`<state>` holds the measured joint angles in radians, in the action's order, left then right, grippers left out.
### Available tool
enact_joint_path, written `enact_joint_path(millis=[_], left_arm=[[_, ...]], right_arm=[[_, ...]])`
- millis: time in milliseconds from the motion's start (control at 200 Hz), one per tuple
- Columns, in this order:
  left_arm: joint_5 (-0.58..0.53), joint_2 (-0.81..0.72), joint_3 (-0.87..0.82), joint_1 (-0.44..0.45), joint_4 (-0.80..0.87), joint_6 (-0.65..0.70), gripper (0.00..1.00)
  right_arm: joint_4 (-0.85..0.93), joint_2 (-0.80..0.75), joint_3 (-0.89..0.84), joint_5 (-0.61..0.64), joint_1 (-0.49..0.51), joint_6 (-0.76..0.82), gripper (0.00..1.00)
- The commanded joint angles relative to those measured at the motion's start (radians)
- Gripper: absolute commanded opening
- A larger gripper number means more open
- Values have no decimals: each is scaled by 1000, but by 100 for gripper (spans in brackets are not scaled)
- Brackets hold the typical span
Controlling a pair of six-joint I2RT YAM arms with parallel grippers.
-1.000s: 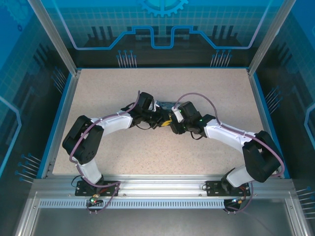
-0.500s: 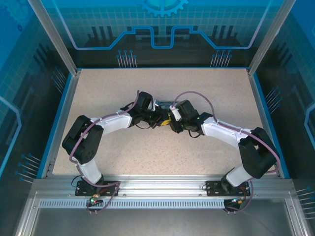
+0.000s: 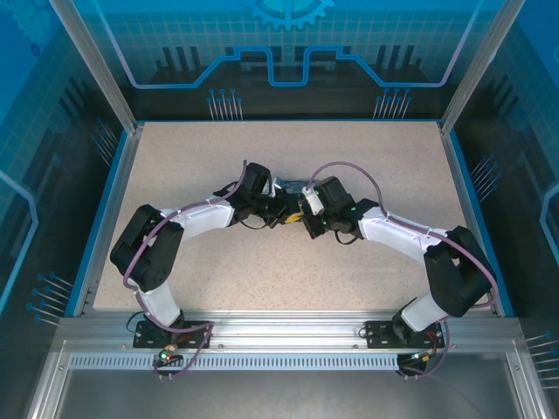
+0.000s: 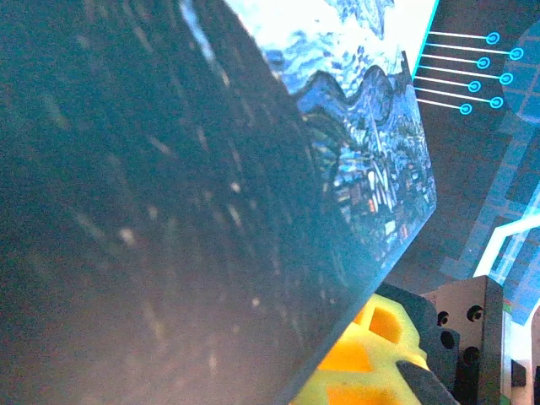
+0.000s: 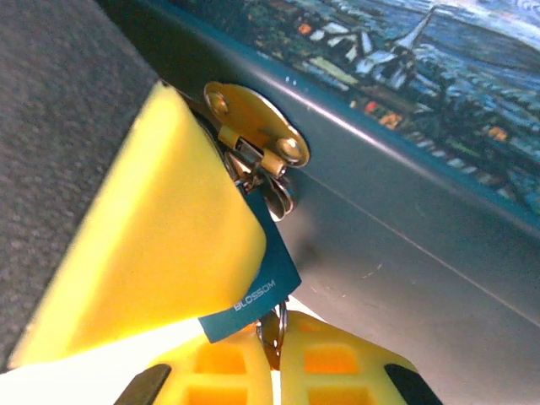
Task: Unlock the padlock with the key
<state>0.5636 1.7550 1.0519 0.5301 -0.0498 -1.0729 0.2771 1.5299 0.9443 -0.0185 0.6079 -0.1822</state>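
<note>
Because the key (image 5: 272, 331) is thin and slippery, pinch its bow flat — right gripper (image 5: 272, 359) clamped on it. Left gripper (image 3: 279, 208) closed.

I see a tin box (image 4: 363, 143) with a painted picture on it: a swirly blue sky and small houses. Its side is plain grey-blue. A shiny gold clasp (image 5: 253, 126) sits on that side. The surface (image 3: 279, 271) is sandy with tiny specks. Blue walls (image 3: 279, 52) with glowing lines stand around it.
</note>
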Motion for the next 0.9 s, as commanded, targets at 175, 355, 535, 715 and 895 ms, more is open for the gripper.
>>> enact_joint_path(millis=[175, 355, 535, 715, 895], left_arm=[[29, 12, -13, -1, -40, 35, 0], [24, 17, -33, -1, -54, 49, 0], [8, 18, -64, -1, -66, 90, 0], [-14, 29, -73, -2, -16, 170, 0], [-21, 58, -102, 0, -17, 203, 0]], right_arm=[[20, -86, -8, -102, -45, -23, 44], [-17, -177, -101, -148, -96, -84, 56], [-119, -227, -192, -238, -151, -217, 67], [-230, -208, -238, -306, -157, -359, 70], [-354, -170, -288, -334, -157, -475, 71]])
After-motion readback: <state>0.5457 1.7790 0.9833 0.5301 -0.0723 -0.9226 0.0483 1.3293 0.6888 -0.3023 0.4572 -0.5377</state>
